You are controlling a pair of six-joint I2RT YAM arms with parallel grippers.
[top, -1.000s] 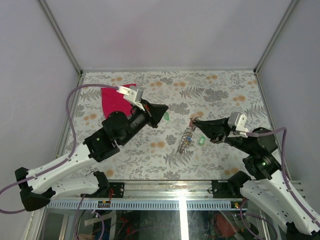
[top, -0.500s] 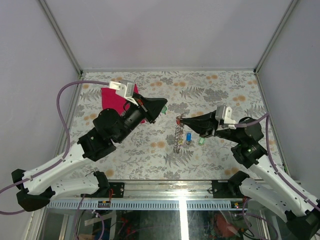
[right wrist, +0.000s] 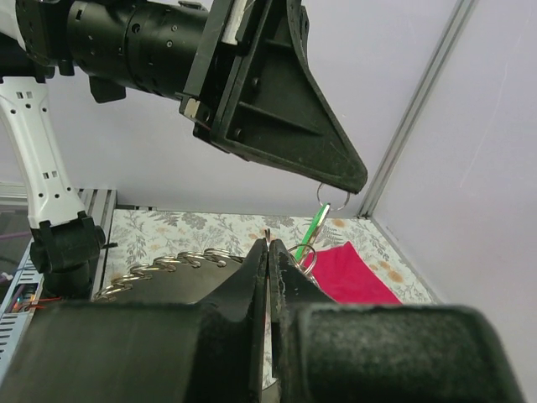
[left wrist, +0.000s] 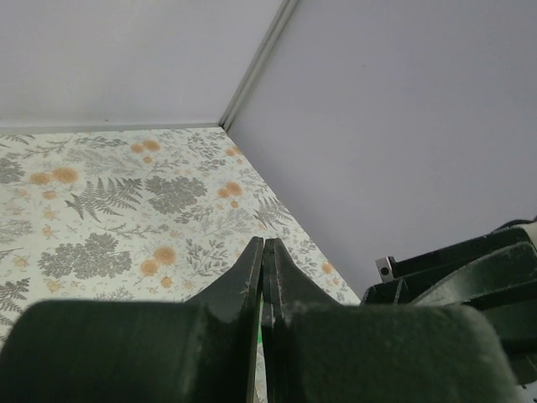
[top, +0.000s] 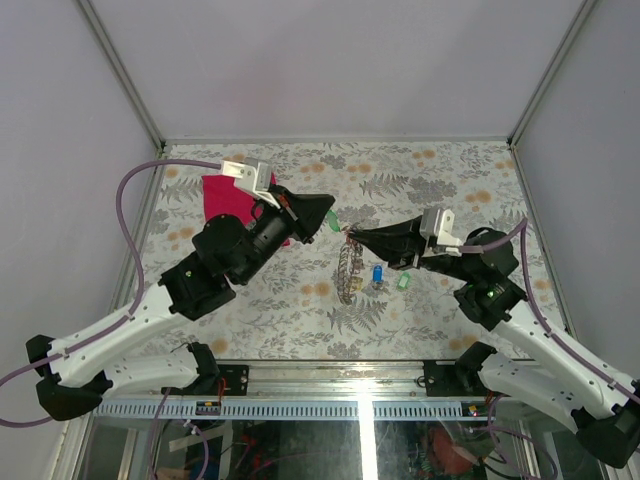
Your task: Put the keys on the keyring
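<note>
My left gripper (top: 331, 214) is shut on the small split ring (right wrist: 336, 197) of a green key (right wrist: 317, 225), which dangles below its tip above the table. My right gripper (top: 350, 232) is shut on the top of the keyring (top: 348, 270), a big grey ring with a coiled, jagged edge that hangs toward the table. In the right wrist view the coils (right wrist: 168, 264) run off to the left of my shut fingers, and the green key hangs just behind them. A blue key (top: 377, 273) and a green key (top: 403, 281) lie on the table under my right gripper.
A magenta cloth (top: 225, 195) lies at the back left, partly under my left arm. The floral table (top: 450, 185) is walled by metal posts and pale panels. The two gripper tips are very near each other at mid-table.
My right gripper has carried the keyring left and a little back, up to the left gripper's tip. The blue key has come into clearer view. The left gripper has barely shifted.
</note>
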